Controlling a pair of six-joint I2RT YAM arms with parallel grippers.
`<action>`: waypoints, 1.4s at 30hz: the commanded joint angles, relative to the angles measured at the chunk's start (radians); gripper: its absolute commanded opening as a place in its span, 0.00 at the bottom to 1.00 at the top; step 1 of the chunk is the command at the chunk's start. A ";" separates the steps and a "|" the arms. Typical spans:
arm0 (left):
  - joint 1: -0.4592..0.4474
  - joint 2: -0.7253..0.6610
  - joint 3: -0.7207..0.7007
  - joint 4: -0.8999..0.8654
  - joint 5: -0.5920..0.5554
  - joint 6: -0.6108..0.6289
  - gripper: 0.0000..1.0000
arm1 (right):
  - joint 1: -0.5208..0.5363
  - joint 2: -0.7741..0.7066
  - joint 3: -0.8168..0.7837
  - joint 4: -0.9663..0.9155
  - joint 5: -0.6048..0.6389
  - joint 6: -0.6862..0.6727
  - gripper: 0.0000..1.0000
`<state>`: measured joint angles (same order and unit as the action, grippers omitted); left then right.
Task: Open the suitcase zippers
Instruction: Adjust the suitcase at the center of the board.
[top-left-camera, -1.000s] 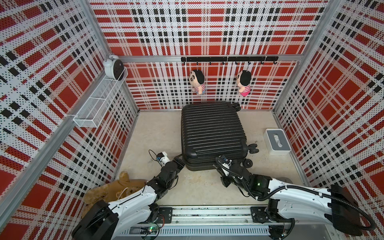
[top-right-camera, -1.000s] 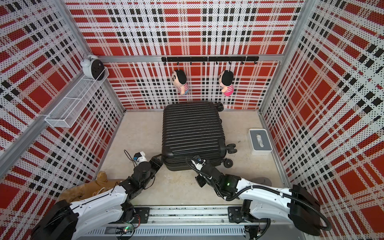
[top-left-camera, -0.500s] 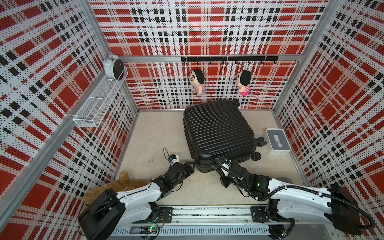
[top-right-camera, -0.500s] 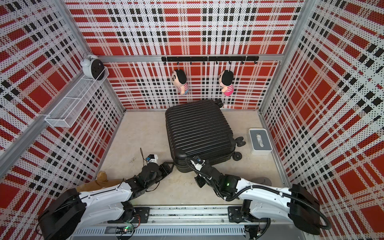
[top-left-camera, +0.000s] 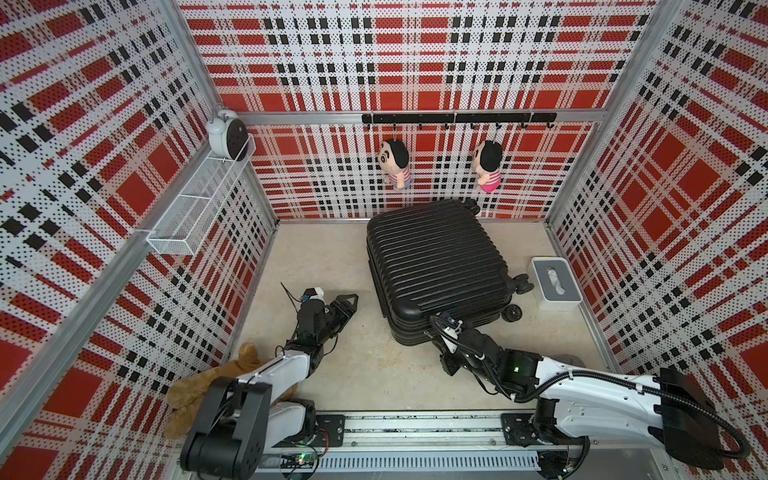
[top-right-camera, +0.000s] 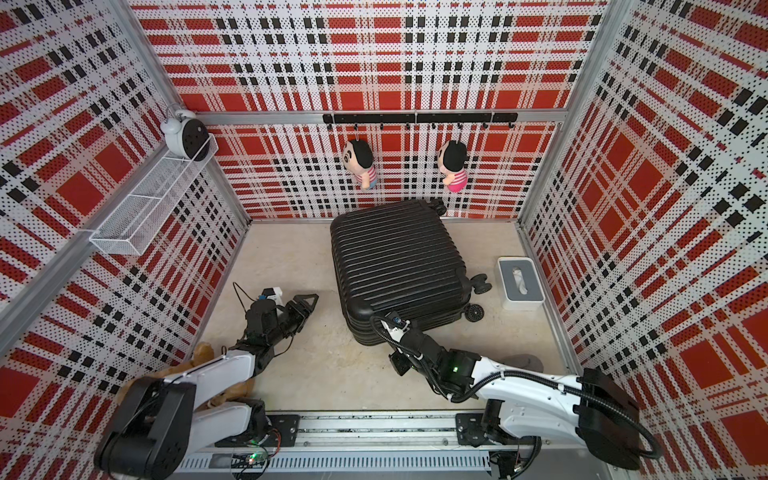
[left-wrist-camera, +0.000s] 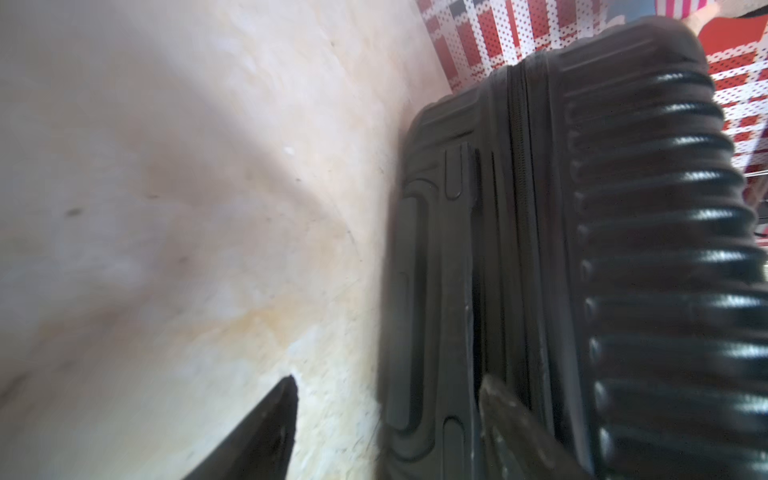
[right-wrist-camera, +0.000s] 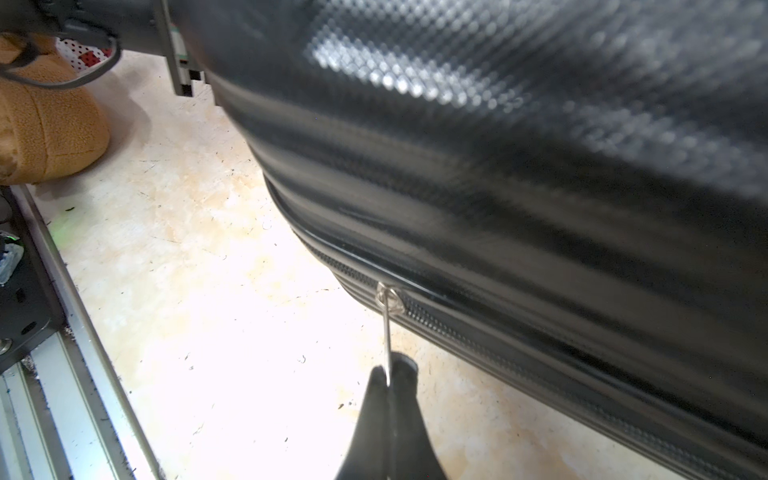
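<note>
Metal zipper pull (right-wrist-camera: 387, 332) pinched in right gripper (right-wrist-camera: 391, 371).

White arm links (top-left-camera: 286, 365), black joints (top-left-camera: 681, 399), looped black cables (top-left-camera: 444, 334), green status light (top-left-camera: 515, 368), pointed black left gripper (top-left-camera: 353, 304)

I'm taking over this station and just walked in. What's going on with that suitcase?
The robot is working on the zipper of the large black ribbed hard-shell suitcase, which lies flat on the beige floor. The right end effector is shut on the thin metal zipper pull at the seam on the case's near edge. The left end effector is open beside the case and holds nothing. The lid is down. I cannot tell how far the zipper has run.
</note>
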<state>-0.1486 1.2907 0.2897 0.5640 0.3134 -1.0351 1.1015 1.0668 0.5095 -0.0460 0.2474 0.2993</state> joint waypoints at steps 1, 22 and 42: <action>0.009 0.137 0.055 0.267 0.133 -0.052 0.71 | 0.011 0.012 0.015 0.047 -0.011 -0.011 0.00; -0.019 0.754 0.316 0.775 0.221 -0.247 0.48 | 0.011 -0.016 0.010 0.026 0.003 0.003 0.00; 0.030 0.550 -0.042 0.909 0.087 -0.247 0.00 | 0.011 -0.021 0.018 -0.015 0.052 0.057 0.00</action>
<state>-0.1326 1.8931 0.3340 1.3842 0.4145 -1.2919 1.1110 1.0424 0.5095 -0.0883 0.2707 0.3359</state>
